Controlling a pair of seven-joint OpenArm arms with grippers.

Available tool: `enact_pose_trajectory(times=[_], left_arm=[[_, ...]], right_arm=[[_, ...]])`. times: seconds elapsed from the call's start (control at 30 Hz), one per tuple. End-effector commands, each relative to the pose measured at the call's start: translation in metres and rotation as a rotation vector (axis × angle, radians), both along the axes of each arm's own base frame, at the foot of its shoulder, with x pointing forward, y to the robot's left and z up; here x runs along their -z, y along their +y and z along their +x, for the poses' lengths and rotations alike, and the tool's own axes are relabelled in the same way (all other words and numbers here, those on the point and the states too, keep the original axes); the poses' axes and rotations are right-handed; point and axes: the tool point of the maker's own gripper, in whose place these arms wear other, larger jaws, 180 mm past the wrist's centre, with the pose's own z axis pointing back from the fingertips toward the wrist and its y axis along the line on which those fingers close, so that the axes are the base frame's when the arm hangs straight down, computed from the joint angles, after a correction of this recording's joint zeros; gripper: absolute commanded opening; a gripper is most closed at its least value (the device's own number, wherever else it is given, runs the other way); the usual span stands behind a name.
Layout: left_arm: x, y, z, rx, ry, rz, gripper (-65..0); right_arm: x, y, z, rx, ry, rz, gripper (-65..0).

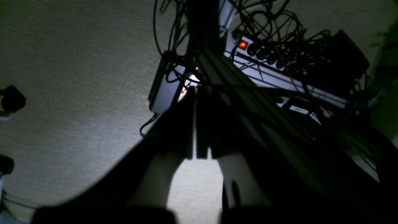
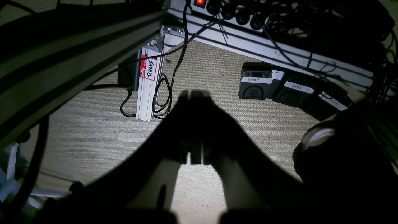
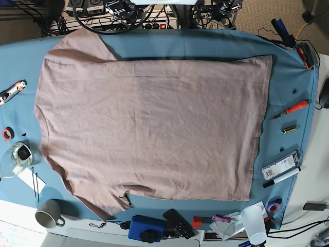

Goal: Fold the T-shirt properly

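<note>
Mauve cotton T-shirt is seen spread flat over the frame's centre on a teal tablecloth, lightly wrinkled, sleeves at the left, hem at the right. No fold is made yet. Snagging is judged likely: a mug at lower left and a screwdriver at right lie near the cloth's edges and could be dragged. Left gripper and right gripper, dark and blunt, are seen pressed together, empty, over woven carpet.
</note>
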Motion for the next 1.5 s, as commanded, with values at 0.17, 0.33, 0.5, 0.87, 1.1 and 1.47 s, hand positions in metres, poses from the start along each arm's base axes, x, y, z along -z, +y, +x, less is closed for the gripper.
enact_pose_trajectory(times=[0.17, 0.33, 0.5, 0.87, 1.1, 1.47], left_arm=[[-0.001, -0.001, 0.003, -0.002, -0.015, -0.003, -65.0], [-0.001, -0.001, 0.003, -0.002, -0.015, -0.003, -65.0], [-0.001, -0.001, 0.003, -0.002, -0.015, -0.003, -65.0], [-0.001, -0.001, 0.003, -0.002, -0.015, -0.003, -65.0], [-0.001, -0.001, 0.003, -0.002, -0.015, -0.003, -65.0], [-0.001, 0.002, -0.012, 0.111, -0.005, 0.027, -65.0]], right_arm=[[-0.001, 0.000, 0.004, 0.006, -0.016, 0.007, -65.0], [-0.001, 0.000, 0.004, 0.006, -0.017, 0.007, -65.0], [-0.001, 0.000, 0.004, 0.006, -0.017, 0.007, -65.0], [-0.001, 0.000, 0.005, 0.006, -0.020, 0.008, -65.0], [-0.001, 0.000, 0.005, 0.006, -0.020, 0.008, -65.0], [-0.001, -0.014, 0.002, 0.003, -0.008, -0.016, -65.0]])
